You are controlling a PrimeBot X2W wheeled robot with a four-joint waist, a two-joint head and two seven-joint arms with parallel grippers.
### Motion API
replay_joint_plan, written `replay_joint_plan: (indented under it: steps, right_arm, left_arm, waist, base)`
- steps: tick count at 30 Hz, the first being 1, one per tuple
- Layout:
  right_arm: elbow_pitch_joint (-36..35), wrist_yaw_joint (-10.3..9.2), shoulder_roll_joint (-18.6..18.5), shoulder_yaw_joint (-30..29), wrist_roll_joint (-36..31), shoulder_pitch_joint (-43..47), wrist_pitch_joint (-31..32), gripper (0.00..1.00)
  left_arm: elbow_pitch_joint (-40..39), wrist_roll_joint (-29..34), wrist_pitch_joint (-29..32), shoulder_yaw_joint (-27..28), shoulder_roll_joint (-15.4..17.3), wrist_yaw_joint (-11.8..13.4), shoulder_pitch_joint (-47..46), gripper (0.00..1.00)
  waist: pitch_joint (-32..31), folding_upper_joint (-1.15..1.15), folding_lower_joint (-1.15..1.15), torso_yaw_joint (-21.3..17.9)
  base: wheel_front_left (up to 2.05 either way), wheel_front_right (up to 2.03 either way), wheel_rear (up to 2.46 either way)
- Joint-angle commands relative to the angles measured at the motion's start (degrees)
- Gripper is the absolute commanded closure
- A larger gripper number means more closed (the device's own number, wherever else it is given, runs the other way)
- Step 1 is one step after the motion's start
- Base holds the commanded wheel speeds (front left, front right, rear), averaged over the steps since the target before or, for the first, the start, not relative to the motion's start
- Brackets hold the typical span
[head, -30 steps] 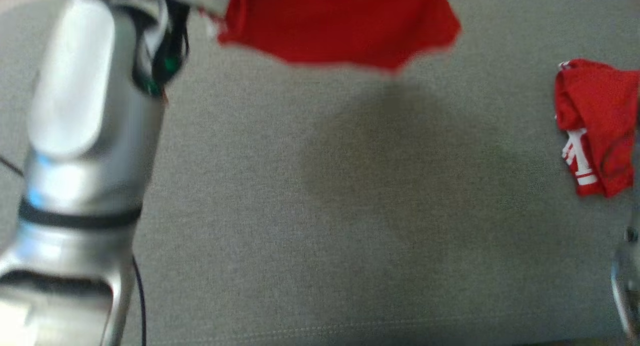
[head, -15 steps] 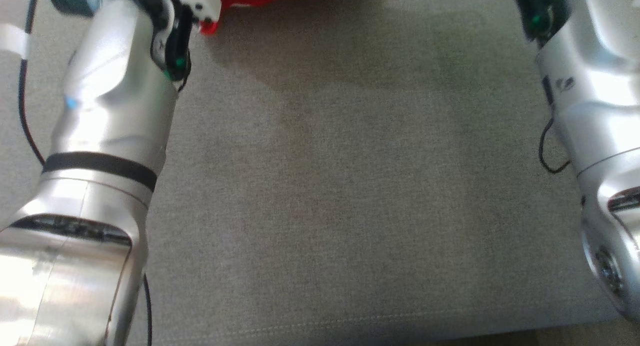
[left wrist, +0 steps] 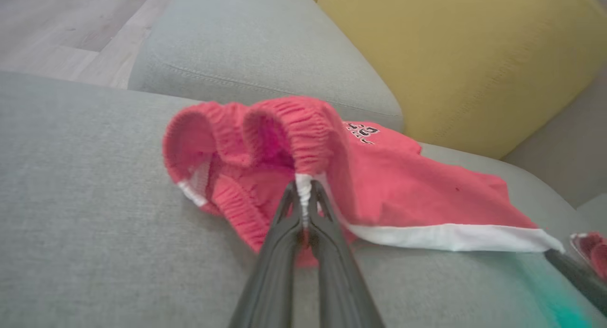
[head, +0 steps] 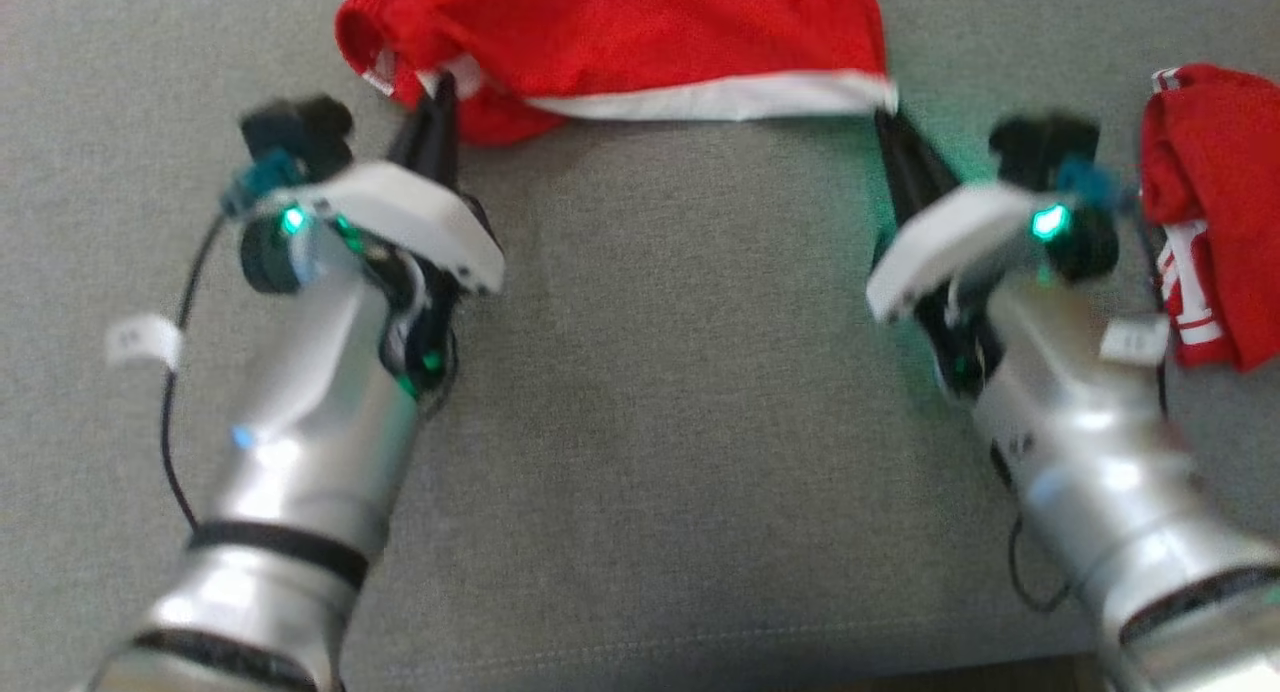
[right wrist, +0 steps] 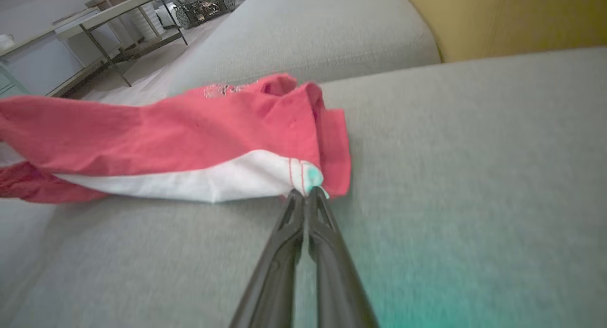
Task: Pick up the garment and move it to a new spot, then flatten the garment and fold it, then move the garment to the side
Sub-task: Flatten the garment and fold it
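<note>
While the left hand [left wrist: 303, 195] and right hand [right wrist: 306, 195] clamp tight on the shorts [head: 620, 32], looks like flattening. Next up: stretch them taut.

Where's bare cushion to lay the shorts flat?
The widest bare cushion lies between the left pincer and right pincer, on the near side of the shorts. It is crowded on the right, where a second garment lies just outside the right pincer.

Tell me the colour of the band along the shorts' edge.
The band is white on red shorts; best seen in the left wrist view.
</note>
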Motion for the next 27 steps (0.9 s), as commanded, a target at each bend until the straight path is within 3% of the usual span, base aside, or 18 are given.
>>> replay_joint_plan:
  steps: [1, 8, 15, 21, 27]
  right_arm:
    - [-3.1, -0.05, 0.0, 1.0, 1.1, 1.7, -1.2, 1.0]
    - [-14.8, -0.05, -3.8, 0.4, 3.8, 17.5, -2.2, 1.0]
    - [-28.8, -0.05, -6.0, -6.0, 1.9, 35.6, -1.3, 1.0]
    - [-45.9, -0.05, -5.0, -12.7, -3.6, 51.4, 7.4, 1.0]
    - [-62.3, -0.05, -1.1, -19.3, -8.7, 65.2, 17.5, 1.0]
  left_arm:
    - [-4.0, 0.2, -0.7, 0.8, 1.5, 0.5, 1.0, 1.0]
    - [-16.4, 4.6, -0.7, 3.0, 1.5, 2.8, 16.6, 1.0]
    - [-27.0, 8.1, -0.7, 5.1, 4.2, 3.2, 32.7, 1.0]
    - [-36.2, 8.4, 1.7, 5.5, 7.8, 5.6, 43.4, 1.0]
    - [-48.2, 8.0, 6.5, 6.1, 9.5, 10.3, 53.6, 1.0]
  waist:
    - [-0.4, 0.0, 0.0, -0.1]
    - [-4.0, 0.0, 0.0, -1.4]
    - [-8.8, 0.0, 0.0, -1.8]
    - [-11.5, 0.0, 0.0, -1.9]
    - [-13.7, 0.0, 0.0, -2.1]
  base:
    - [0.0, 0.0, 0.0]
    - [0.0, 0.0, 0.0]
    - [0.0, 0.0, 0.0]
    - [0.0, 0.0, 0.0]
    - [0.0, 0.0, 0.0]
